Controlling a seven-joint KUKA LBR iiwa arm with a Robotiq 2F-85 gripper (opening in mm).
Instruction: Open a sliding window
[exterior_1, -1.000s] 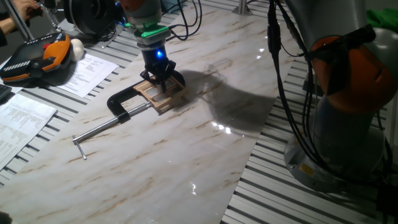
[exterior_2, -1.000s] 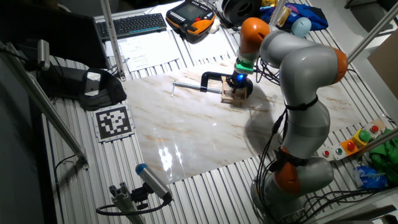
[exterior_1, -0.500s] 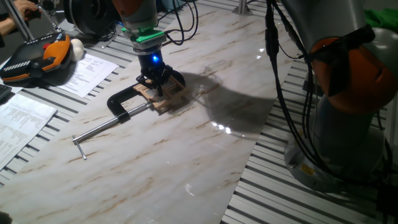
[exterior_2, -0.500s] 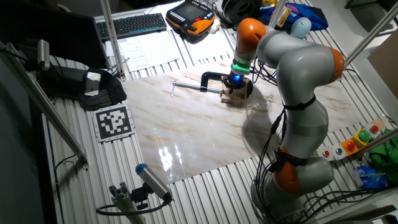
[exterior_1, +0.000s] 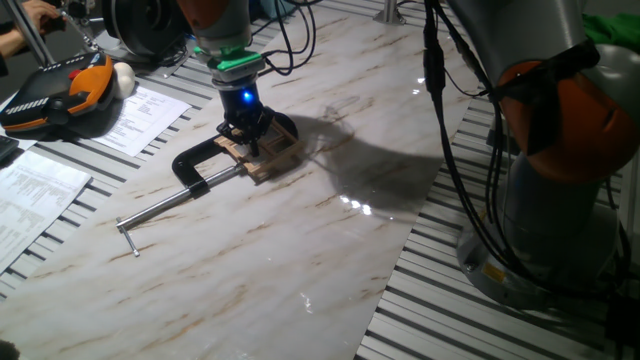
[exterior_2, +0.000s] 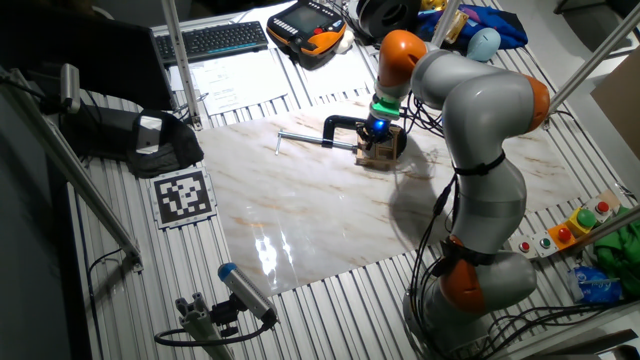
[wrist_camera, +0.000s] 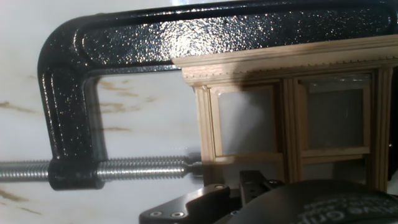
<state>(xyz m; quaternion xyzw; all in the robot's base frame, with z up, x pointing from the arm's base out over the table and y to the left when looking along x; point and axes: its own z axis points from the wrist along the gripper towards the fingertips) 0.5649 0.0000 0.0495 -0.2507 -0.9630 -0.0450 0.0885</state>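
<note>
From my station I see the gripper (exterior_1: 249, 140) lowered onto the sliding window (exterior_1: 268, 152), which lies flat on the marble tabletop (exterior_1: 300, 240) toward its far side, held in a black clamp (exterior_1: 205, 163). In the one fixed view the dark fingers stand on the window's near-left part, right beside the clamp's curved jaw, and a blue light glows on the wrist above them. The fingers are pressed together, dark against the wood. In the other fixed view the gripper (exterior_2: 376, 137) sits on top of the window (exterior_2: 379, 152), with the clamp (exterior_2: 340, 128) reaching off to the left, its steel rod (exterior_2: 305, 139) pointing away across the marble. The hand view gives me the window (wrist_camera: 292, 112) close up: light tan frame, thin crossbars, two panes side by side. The clamp (wrist_camera: 93, 81) wraps over its top edge, and the threaded rod (wrist_camera: 124, 168) meets the frame's left side. A black part of the hand fills the bottom edge of that view.
</note>
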